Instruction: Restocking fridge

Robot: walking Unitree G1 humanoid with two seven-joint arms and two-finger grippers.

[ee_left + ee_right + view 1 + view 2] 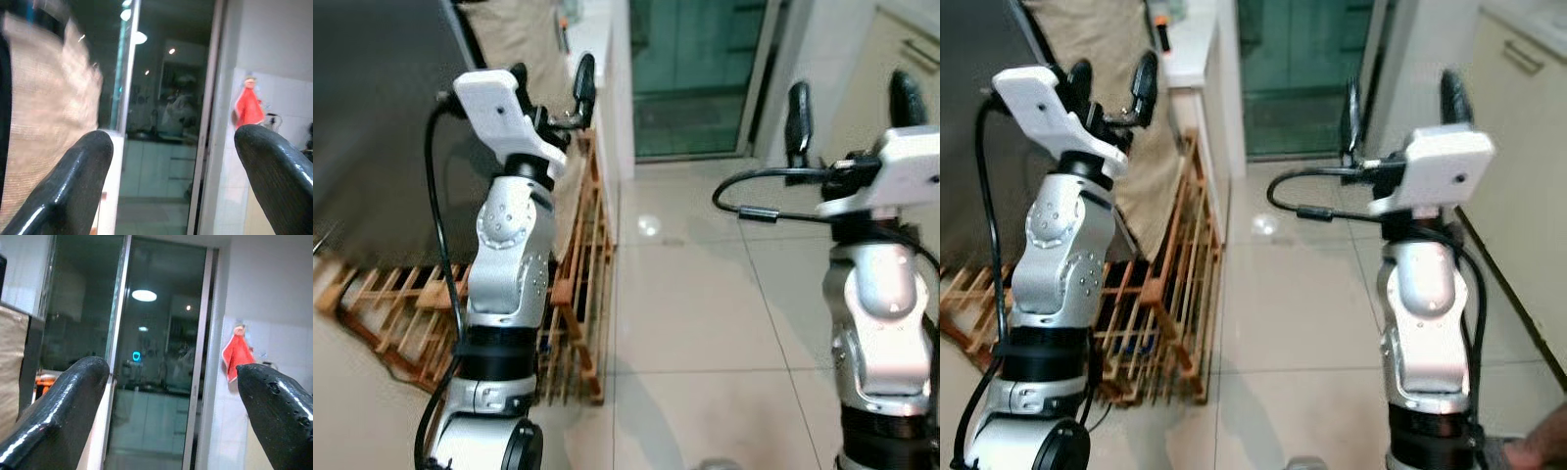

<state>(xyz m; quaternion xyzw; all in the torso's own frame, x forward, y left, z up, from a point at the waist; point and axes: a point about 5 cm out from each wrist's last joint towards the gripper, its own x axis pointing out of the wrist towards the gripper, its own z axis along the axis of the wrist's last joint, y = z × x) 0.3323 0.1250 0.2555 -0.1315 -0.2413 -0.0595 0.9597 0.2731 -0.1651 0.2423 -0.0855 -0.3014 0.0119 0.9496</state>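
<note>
Both arms are raised in front of me, and nothing sits between either pair of fingers. My left gripper [551, 83] is open beside a large dark grey appliance panel [382, 117] at the left. It points toward a beige woven cloth [524, 39] and a glass sliding door [690, 69]. My right gripper [852, 108] is open at about the same height, over the tiled floor, and aims at the same door. In the wrist views the left gripper [173, 171] and right gripper [168, 396] have their fingers spread wide.
A slatted wooden rack [582, 294] lies against the appliance and a white counter [597, 39] at the left. Pale cabinets [1528, 147] line the right side. A red cloth [237, 357] hangs on the far wall. A person's hand [1538, 452] is at the lower right. Glossy tile floor [705, 313] runs ahead.
</note>
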